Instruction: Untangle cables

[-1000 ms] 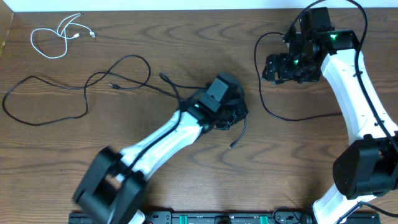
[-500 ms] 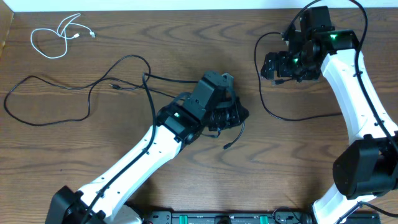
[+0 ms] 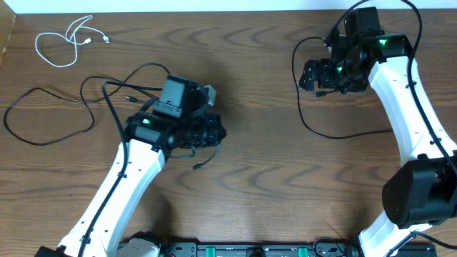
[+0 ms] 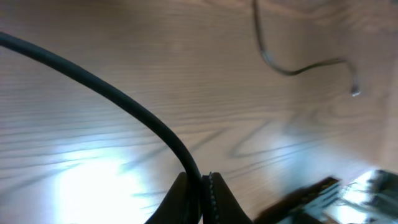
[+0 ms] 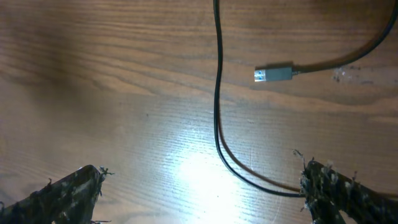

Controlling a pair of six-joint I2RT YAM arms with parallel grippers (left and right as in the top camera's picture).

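Black cable (image 4: pixel 124 102) sits pinched between the closed fingers of the left gripper (image 3: pixel 214 133), a little left of the middle of the wooden table (image 3: pixel 257 178). From the grip it trails in loose loops toward the left edge. The white cable (image 3: pixel 73 39) lies coiled alone at the far left corner. The right gripper (image 3: pixel 316 76) hangs at the far right, fingers wide apart and holding nothing. Below it lies a second black cable (image 5: pixel 217 93) and a silver plug (image 5: pixel 273 74).

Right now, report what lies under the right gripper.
The right gripper hangs open over brown wooden tabletop; a thin black cable runs beneath it, a silver plug beside. Overhead, the gripper itself covers this spot.
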